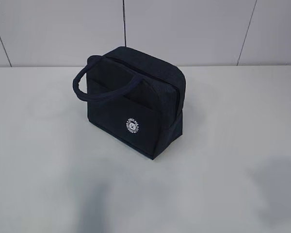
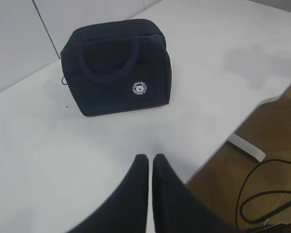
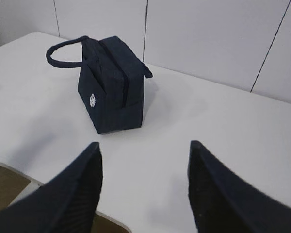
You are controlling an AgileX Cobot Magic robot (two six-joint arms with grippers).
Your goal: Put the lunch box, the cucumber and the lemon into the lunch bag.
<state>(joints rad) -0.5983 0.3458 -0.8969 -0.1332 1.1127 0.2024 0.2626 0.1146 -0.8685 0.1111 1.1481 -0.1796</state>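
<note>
The boxy dark navy fabric lunch bag (image 1: 133, 104) stood upright a little left of centre in the exterior view, on the plain white table (image 1: 233, 145). It was apparently closed along the top. One padded loop handle (image 1: 82, 80) stuck out toward the upper left of that frame; the round white logo (image 1: 132, 125) faced the camera.

No lunch box, cucumber or lemon showed in any view. They were either inside the bag or outside the frames; I could not tell which.

My left gripper (image 2: 150, 162) sat at the bottom centre of its wrist view, clenched with the fingertips together and nothing between them. It was well apart from the bag, which lay in the upper left of that view.

My right gripper (image 3: 143, 155) was released, jaws standing wide and empty at the bottom of its wrist view. The bag sat upper left of centre there, its end panel toward me.

Judgement: either the opening step or the finish; the frames did not settle it.

If opening: I should steady the bag with one arm by a handle or side wall while the other worked the zipper, whose pull I could not make out. I should approach from above, clear of the handles. The fabric walls would likely give, so keep the pull in line with the zip.
</note>
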